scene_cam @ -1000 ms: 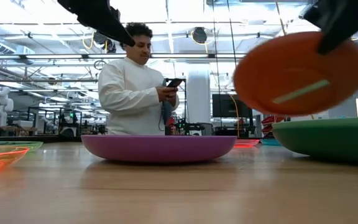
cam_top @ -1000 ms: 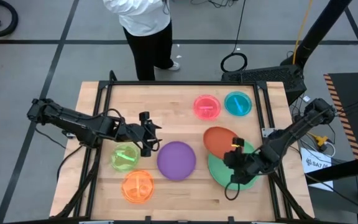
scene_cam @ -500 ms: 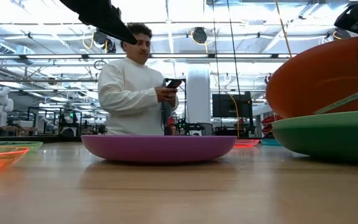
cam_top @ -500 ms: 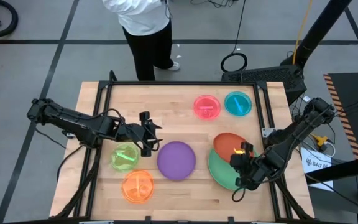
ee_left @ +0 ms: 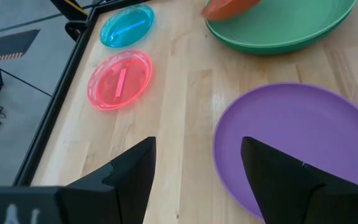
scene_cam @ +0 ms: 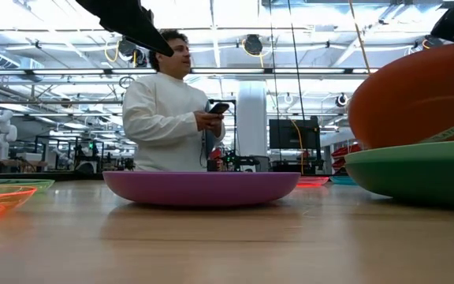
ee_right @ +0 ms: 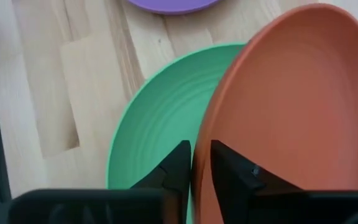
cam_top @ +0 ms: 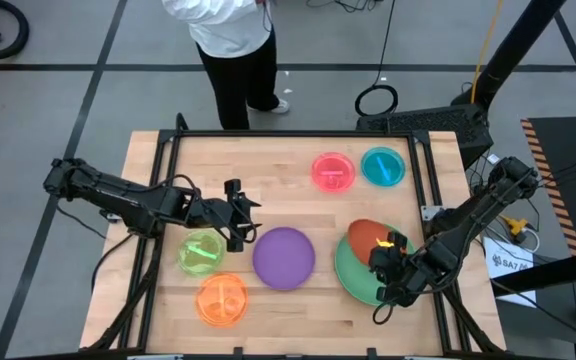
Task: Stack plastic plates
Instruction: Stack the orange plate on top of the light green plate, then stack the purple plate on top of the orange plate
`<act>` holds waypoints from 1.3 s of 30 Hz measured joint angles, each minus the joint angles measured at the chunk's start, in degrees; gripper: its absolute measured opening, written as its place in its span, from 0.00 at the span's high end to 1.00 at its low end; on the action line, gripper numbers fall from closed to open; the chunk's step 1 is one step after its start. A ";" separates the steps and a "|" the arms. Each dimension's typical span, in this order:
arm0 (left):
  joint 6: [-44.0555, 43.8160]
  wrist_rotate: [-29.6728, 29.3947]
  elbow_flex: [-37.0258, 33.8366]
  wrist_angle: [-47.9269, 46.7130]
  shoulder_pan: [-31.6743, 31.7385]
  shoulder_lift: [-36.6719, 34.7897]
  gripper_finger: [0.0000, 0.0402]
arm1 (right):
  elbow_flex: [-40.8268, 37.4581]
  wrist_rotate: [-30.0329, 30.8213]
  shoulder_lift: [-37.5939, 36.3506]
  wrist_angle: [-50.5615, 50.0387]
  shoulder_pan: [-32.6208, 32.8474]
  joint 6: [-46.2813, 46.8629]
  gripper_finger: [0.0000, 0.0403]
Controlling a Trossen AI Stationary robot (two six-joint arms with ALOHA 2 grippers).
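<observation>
My right gripper [cam_top: 386, 247] is shut on the orange-red plate [cam_top: 366, 234], which stands tilted over the large green plate [cam_top: 358, 275] near the table's right edge. The low view shows the orange-red plate [scene_cam: 416, 95] rising steeply behind the green plate's rim [scene_cam: 416, 170]. The purple plate [cam_top: 284, 257] lies flat at the table's middle. My left gripper [cam_top: 238, 215] is open and hovers to the left of the purple plate [ee_left: 291, 143], touching nothing. The small pink [cam_top: 333, 172], blue [cam_top: 383, 167], lime [cam_top: 201, 252] and orange [cam_top: 221, 299] plates lie flat. My right gripper [ee_right: 194, 168] pinches the orange-red plate's rim [ee_right: 202, 146] between its two fingers, one on the inner face and one on the underside. The plate is steeply tilted, its held edge raised. Its lower edge dips inside the green plate [ee_right: 154, 124]; whether it touches there I cannot tell.
A person in a white top stands beyond the table's far edge [scene_cam: 168, 110], holding a phone but looking away to the side. A black frame runs along the table's sides [cam_top: 168, 150]. Bare wood lies between the purple plate and the pink plate [ee_left: 120, 79].
My right gripper has moved toward the table's near right corner and down, carrying the orange-red plate from beside the green plate to over it. The plate has tipped steeper and its lower edge has sunk into the green plate.
</observation>
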 joint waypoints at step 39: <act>-5.08 0.47 0.02 -2.18 0.00 0.00 0.40 | 0.00 12.30 0.15 1.45 -0.04 0.92 0.71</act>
